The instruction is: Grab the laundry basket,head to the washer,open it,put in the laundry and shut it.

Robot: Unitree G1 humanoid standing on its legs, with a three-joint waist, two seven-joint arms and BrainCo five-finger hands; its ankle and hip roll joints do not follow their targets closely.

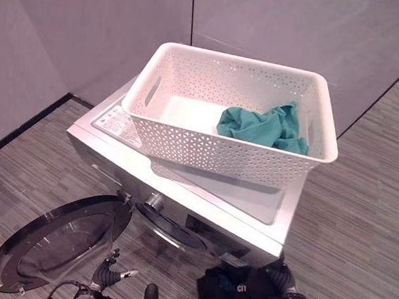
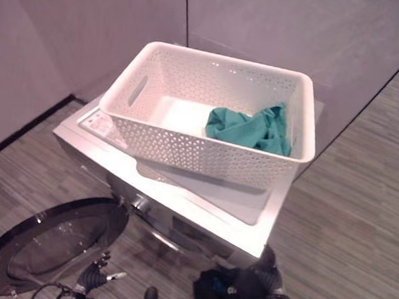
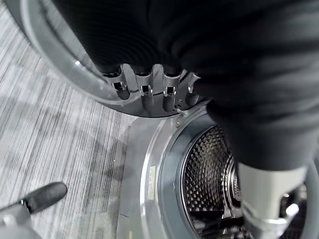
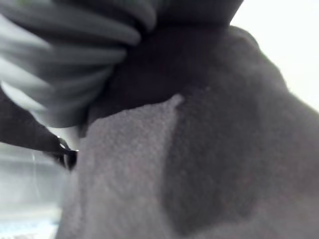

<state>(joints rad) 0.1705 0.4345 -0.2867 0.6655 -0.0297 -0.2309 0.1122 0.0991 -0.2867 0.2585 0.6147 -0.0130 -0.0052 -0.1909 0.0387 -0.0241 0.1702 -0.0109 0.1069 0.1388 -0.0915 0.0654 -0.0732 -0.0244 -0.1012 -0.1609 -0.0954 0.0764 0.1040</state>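
Basket point(image 1: 186, 145), white w/ lattice walls, sits on top of the washer point(image 1: 265, 205), a bit skewed to the lid, handle slot facing the left side. Inside it, a teal cloth point(image 1: 265, 127) bunched against the right wall; rest of the basket floor bare. Washer's a silver front-loader, round door point(image 1: 56, 242) swung wide open to the left, glass tilted toward the floor point(image 1: 362, 222). Down low in front of the washer, a dark garment point(image 1: 239, 291) w/ pale marks on it hangs in a bunch just below the front panel, right hand point(image 1: 282, 281) at its right edge. Right wrist view is up close on dark fuzzy fabric past the ribbed cover — fingers buried in it, can't tell if they're clamped or loose. Left hand point(image 3: 149, 87) shows in its wrist view: fingers in a straight row, relaxed, tips close to the door's rim, holding nothing. Past them, the drum point(image 3: 209, 174) mouth is open, dimpled metal inside, grey seal ring round it. In the head views the left hand sits low by the door's near edge. Grey striped floor all round, pale walls point(image 1: 91, 26) behind the washer, which stands in a corner.
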